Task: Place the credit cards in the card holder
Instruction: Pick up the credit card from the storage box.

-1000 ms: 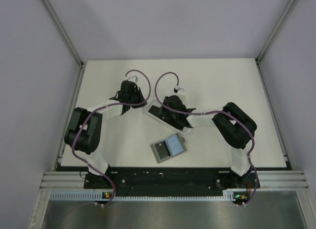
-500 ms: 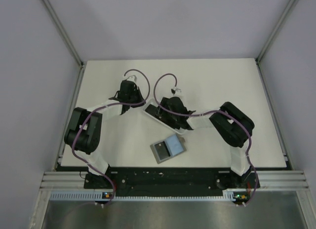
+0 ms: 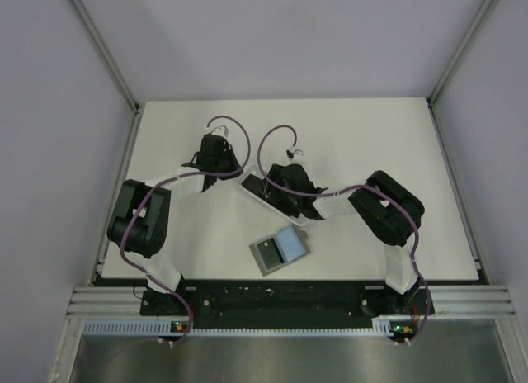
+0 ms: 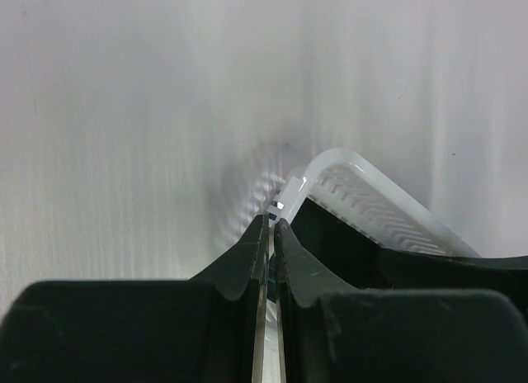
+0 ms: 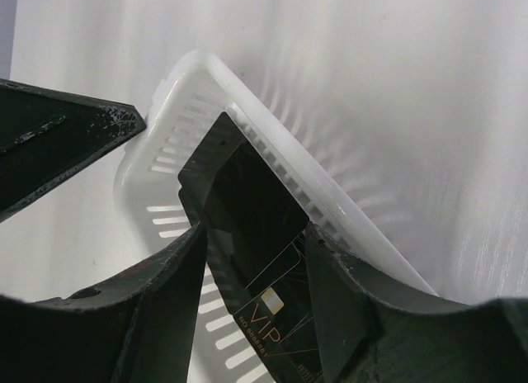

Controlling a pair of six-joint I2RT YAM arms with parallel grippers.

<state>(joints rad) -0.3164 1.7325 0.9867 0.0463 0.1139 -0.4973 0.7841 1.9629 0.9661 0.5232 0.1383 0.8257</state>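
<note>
Pale tabletop inside grey walls carried everything. On it the right gripper stood part open over one black credit card. The card lay in the white tray beneath the fingers.

At the tray's corner, just ahead of its tips, the left gripper sat with fingers pressed nearly together, seemingly steadying the tray. Whether it pinched the lip I could not tell.

Behind the right gripper, toward the arm bases and well apart, the card holder lay open.

The tray's rim ran just right of the card, and a left-gripper finger lay close on the other side. Either could snag a hasty lift.
</note>
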